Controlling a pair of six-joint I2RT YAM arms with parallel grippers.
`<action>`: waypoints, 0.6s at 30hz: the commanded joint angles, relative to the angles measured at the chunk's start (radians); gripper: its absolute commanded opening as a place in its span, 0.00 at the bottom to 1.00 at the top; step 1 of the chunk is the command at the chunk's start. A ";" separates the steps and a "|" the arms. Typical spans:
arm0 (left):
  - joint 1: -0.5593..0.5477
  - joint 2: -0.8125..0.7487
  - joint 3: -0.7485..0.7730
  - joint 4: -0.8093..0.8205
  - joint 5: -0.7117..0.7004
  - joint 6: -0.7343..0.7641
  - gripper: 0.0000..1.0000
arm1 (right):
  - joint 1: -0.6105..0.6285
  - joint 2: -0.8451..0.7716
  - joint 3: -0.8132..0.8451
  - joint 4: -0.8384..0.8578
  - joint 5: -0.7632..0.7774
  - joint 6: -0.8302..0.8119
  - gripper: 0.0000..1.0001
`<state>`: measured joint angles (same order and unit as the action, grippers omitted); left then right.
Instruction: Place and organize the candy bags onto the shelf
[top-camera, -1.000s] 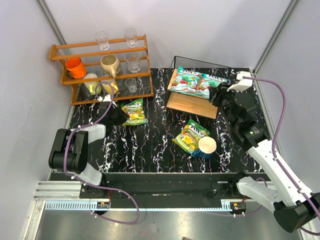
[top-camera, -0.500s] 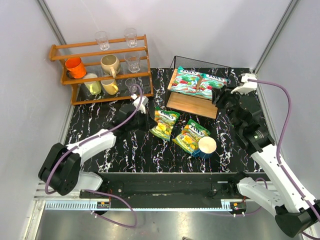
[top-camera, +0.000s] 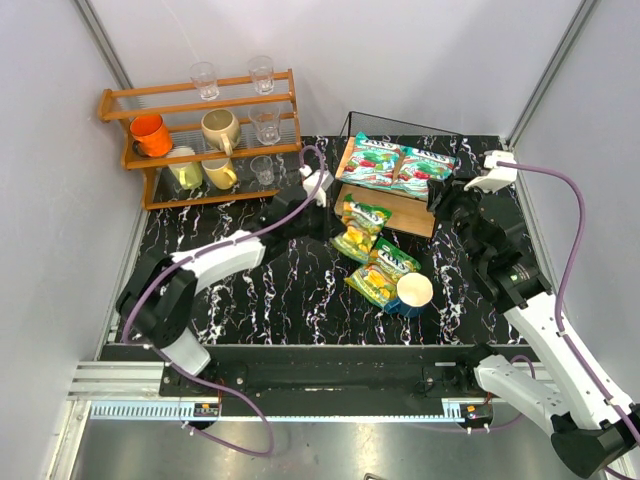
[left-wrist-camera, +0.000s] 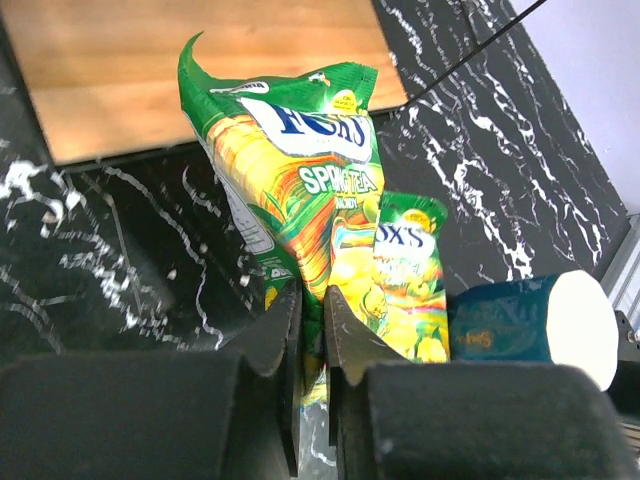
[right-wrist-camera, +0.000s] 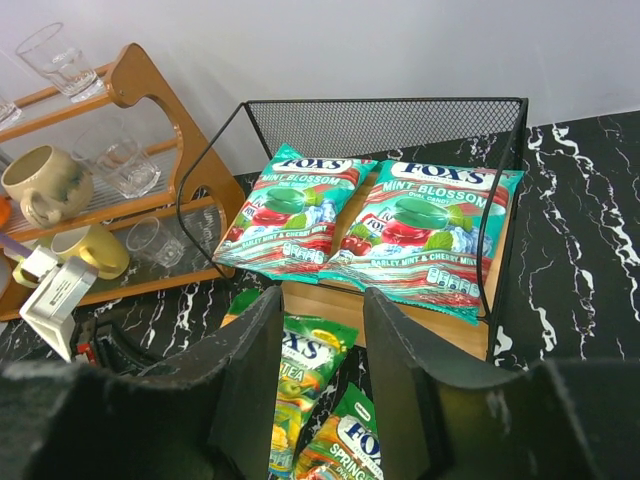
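Two teal-green candy bags (top-camera: 370, 160) (top-camera: 425, 170) lie side by side on the top board of the shelf (top-camera: 385, 208); they also show in the right wrist view (right-wrist-camera: 290, 210) (right-wrist-camera: 430, 230). My left gripper (top-camera: 335, 224) is shut on a yellow-green candy bag (top-camera: 360, 225) and holds it just in front of the shelf's lower board (left-wrist-camera: 200, 70). In the left wrist view the gripper (left-wrist-camera: 312, 320) pinches the bag's (left-wrist-camera: 290, 170) lower edge. A second yellow-green bag (top-camera: 382, 270) lies on the table. My right gripper (top-camera: 445, 195) is open and empty beside the shelf's right end.
A white-and-blue cup (top-camera: 412, 293) lies on the table touching the second yellow-green bag. An orange-brown wooden rack (top-camera: 205, 130) with mugs and glasses stands at the back left. The shelf's black wire frame (right-wrist-camera: 380, 105) rises behind and beside the boards.
My left arm has swung right across the table, carrying the yellow-green bag from the left side to the front of the shelf. The right arm has barely moved.
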<state>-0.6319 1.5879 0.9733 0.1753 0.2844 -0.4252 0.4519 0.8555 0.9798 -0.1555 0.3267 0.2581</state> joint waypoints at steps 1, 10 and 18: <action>-0.015 0.072 0.125 0.101 0.006 0.031 0.00 | 0.008 -0.019 -0.003 0.017 0.044 -0.030 0.47; -0.015 0.195 0.228 0.110 -0.097 0.086 0.00 | 0.007 -0.015 -0.016 0.027 0.067 -0.036 0.47; -0.017 0.290 0.320 0.104 -0.139 0.118 0.00 | 0.005 -0.024 -0.024 0.027 0.084 -0.042 0.47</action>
<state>-0.6487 1.8507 1.1923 0.1856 0.1787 -0.3393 0.4519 0.8505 0.9607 -0.1555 0.3759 0.2333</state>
